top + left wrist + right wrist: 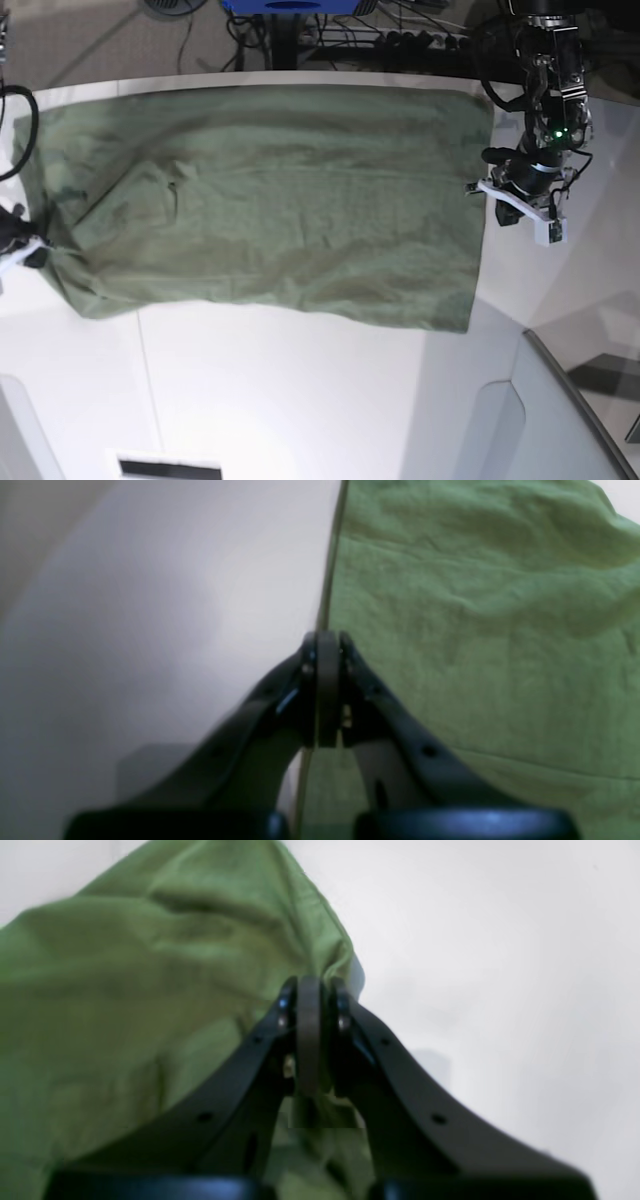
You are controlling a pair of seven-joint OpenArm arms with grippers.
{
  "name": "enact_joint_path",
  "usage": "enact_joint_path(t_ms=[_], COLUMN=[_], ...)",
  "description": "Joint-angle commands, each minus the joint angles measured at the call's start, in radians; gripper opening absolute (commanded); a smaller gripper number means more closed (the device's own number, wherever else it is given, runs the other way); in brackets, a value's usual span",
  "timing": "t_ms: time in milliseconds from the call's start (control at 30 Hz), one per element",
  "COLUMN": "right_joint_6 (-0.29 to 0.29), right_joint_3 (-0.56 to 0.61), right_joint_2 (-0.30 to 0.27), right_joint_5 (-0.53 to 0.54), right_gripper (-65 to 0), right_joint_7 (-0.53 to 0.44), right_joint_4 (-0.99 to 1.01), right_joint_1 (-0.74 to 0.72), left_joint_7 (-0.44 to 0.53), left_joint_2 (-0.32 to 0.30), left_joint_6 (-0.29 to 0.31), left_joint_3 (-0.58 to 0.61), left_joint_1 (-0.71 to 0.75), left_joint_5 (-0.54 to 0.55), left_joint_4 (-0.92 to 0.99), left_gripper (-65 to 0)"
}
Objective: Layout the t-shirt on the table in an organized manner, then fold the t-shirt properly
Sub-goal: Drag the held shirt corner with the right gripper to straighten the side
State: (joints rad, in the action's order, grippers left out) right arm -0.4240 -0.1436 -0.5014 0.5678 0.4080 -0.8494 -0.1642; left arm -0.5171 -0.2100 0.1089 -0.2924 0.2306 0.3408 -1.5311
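The olive-green t-shirt (280, 200) lies spread wide and fairly flat across the white table (300, 400), with wrinkles toward its left end. My left gripper (483, 190) sits at the shirt's straight right edge. In the left wrist view the left gripper (327, 640) is shut, with the edge of the t-shirt (475, 630) running in between its fingers. My right gripper (40, 255) is at the shirt's left end. The right wrist view shows the right gripper (310, 985) shut on a bunched corner of the t-shirt (125, 990), with bare table (500, 965) beside it.
A grey angled panel (560, 420) rises at the front right of the table. Cables and a blue object (290, 5) lie beyond the far edge. A dark strip on a white label (170, 468) sits at the front edge.
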Motion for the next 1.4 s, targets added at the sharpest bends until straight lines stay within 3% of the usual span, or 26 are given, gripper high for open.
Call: enact_joint_path(t_ms=[0, 233, 400, 567, 667, 767, 833, 967, 1067, 1200, 1367], right_joint_6=[-0.002, -0.002, -0.002, -0.002, -0.002, -0.002, -0.002, -0.002, -0.002, -0.009, -0.106], right_joint_3=[-0.043, -0.216, -0.294, -0.359, -0.365, -0.365, -0.368, -0.367, -0.281, -0.167, -0.150], right_joint_2=[-0.006, 0.068, 0.140, 0.189, 0.194, 0.195, 0.195, 0.183, 0.128, 0.099, 0.096], right_joint_5=[0.002, 0.002, 0.002, 0.002, 0.002, 0.007, 0.004, -0.004, -0.081, -0.165, -0.174], right_gripper=[-64.8, -64.8, -64.5, -63.9, -55.8, -37.8, -30.2, -28.5, -28.5, -28.4, -28.4], right_joint_7=[0.021, 0.289, 0.411, 0.516, 0.593, 0.647, 0.648, 0.619, 0.567, 0.452, 0.369], right_joint_4=[-0.060, -0.373, -0.519, -0.532, -0.534, -0.584, -0.650, -0.693, -0.551, -0.268, -0.074], right_joint_1=[0.001, 0.170, 0.249, 0.277, 0.277, 0.280, 0.291, 0.222, 0.091, -0.065, -0.145], left_joint_7=[0.019, 0.018, 0.018, 0.018, 0.019, 0.019, 0.021, 0.021, 0.022, 0.022, 0.022], left_joint_2=[-0.012, -0.012, -0.012, -0.012, -0.012, -0.012, -0.012, -0.012, -0.012, -0.012, -0.027], left_joint_6=[0.004, 0.004, 0.004, 0.004, 0.004, 0.004, 0.004, 0.004, 0.004, 0.004, 0.004], left_joint_3=[-0.004, -0.004, -0.003, -0.003, -0.003, -0.006, -0.009, -0.012, -0.012, -0.012, -0.014], left_joint_1=[-0.009, -0.009, -0.009, -0.006, -0.003, -0.001, 0.000, -0.001, -0.004, 0.002, 0.003], left_joint_5=[0.004, 0.004, 0.004, 0.004, 0.004, 0.004, 0.004, 0.004, 0.004, 0.004, 0.004], left_joint_4=[-0.015, -0.015, -0.015, -0.015, -0.015, -0.015, -0.013, 0.005, 0.019, 0.019, 0.020], left_gripper=[-65.0, -65.0, -65.0, -65.0, -65.0, -65.0, -65.0, -65.0, -65.0, -65.0, -65.0])
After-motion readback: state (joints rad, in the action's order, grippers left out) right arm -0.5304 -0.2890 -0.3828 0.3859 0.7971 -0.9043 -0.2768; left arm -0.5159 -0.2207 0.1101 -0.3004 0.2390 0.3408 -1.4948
